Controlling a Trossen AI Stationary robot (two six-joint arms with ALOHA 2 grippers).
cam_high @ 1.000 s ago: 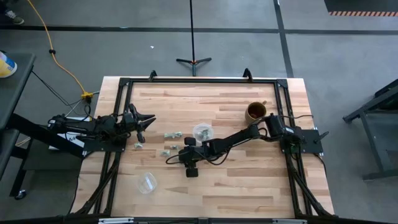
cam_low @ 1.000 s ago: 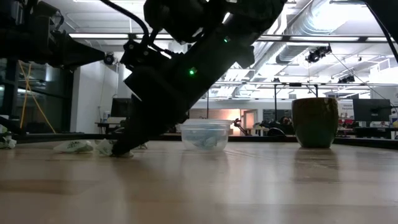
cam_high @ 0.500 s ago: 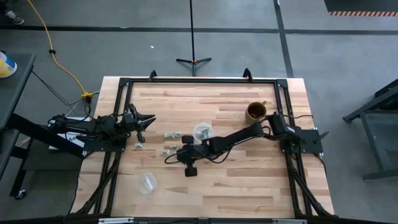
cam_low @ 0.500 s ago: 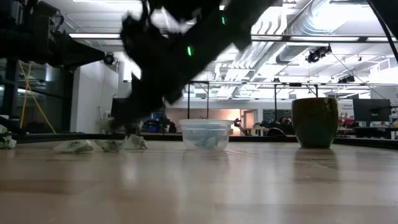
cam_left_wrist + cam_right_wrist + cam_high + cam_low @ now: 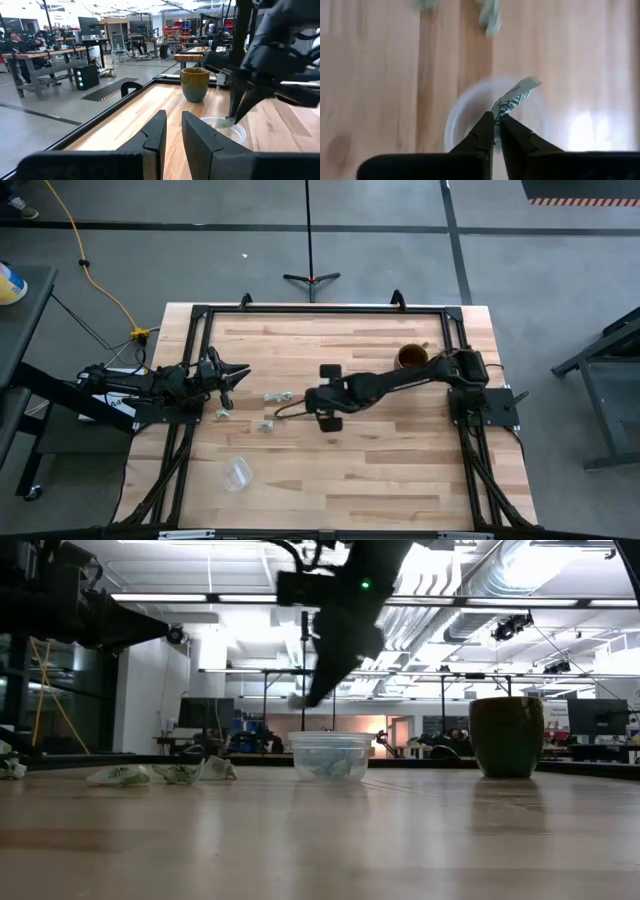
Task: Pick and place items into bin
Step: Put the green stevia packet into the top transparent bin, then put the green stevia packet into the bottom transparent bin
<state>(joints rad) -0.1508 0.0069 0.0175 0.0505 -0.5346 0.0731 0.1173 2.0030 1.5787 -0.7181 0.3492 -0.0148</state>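
Now the right tool [image 5: 497, 121] has lifted off the bench [image 5: 400, 470], pinched on a pale item [image 5: 515, 99] above the clear cup [image 5: 329, 756], ready to drop, while the left tool [image 5: 228, 377], narrowly parted, waits far left.

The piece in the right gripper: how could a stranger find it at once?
Start at the brown mug, then the clear cup beside it. The right gripper hangs above that cup, pinching a pale green piece; it alone is off the table.

Held piece [image 5: 516, 99] apparently above cup [image 5: 465, 112]
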